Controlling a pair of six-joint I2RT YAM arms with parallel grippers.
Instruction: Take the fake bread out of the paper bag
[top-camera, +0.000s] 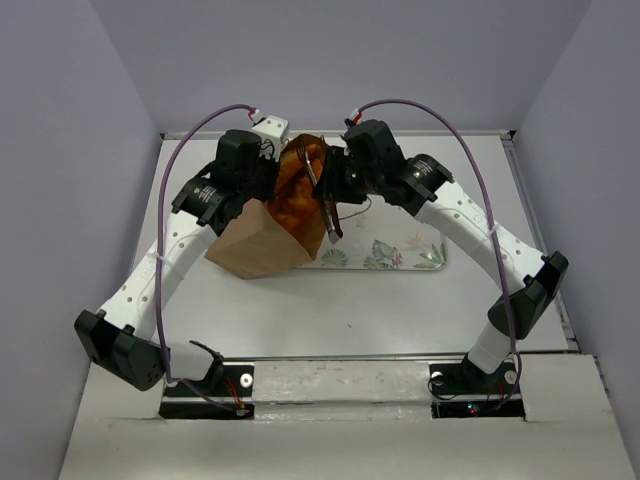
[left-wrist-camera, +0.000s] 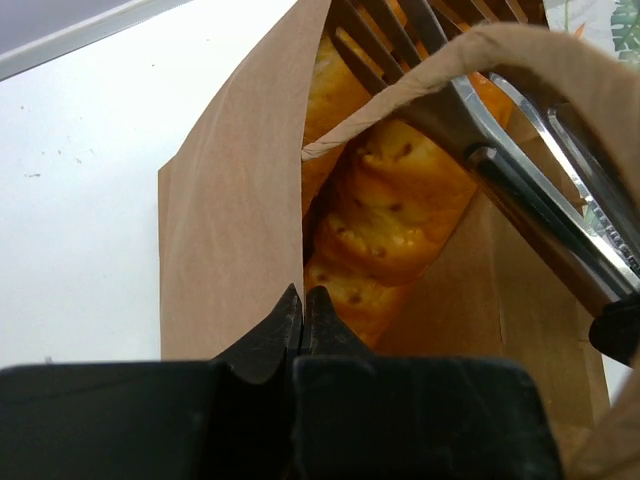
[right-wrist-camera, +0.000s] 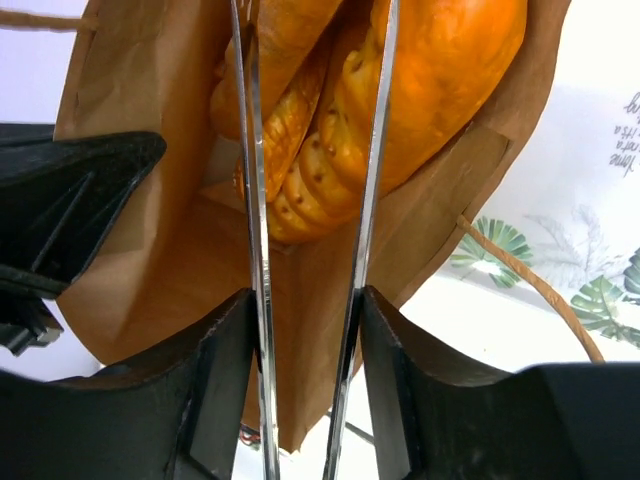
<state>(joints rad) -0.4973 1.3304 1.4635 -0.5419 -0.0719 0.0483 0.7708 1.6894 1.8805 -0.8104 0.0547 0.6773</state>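
Note:
The brown paper bag (top-camera: 262, 245) lies tilted on the table with its mouth toward the back. Glossy orange fake bread (top-camera: 296, 192) fills the mouth. My left gripper (top-camera: 270, 168) is at the bag's left rim. In the left wrist view its jaws (left-wrist-camera: 302, 297) are shut on the bag's paper edge (left-wrist-camera: 240, 200), with bread (left-wrist-camera: 400, 210) just beyond. My right gripper (top-camera: 338, 178) is closing on metal tongs (right-wrist-camera: 375, 150). Its jaws (right-wrist-camera: 305, 300) press the two tong arms, which reach into the bag (right-wrist-camera: 150, 230) on either side of a loaf (right-wrist-camera: 440, 80).
A leaf-print placemat (top-camera: 400, 252) lies right of the bag, partly under it. A twisted paper handle (right-wrist-camera: 525, 275) hangs over the mat, and another (left-wrist-camera: 400, 95) crosses the bag mouth. The tongs (left-wrist-camera: 520, 190) show in the left wrist view. Grey walls enclose the table.

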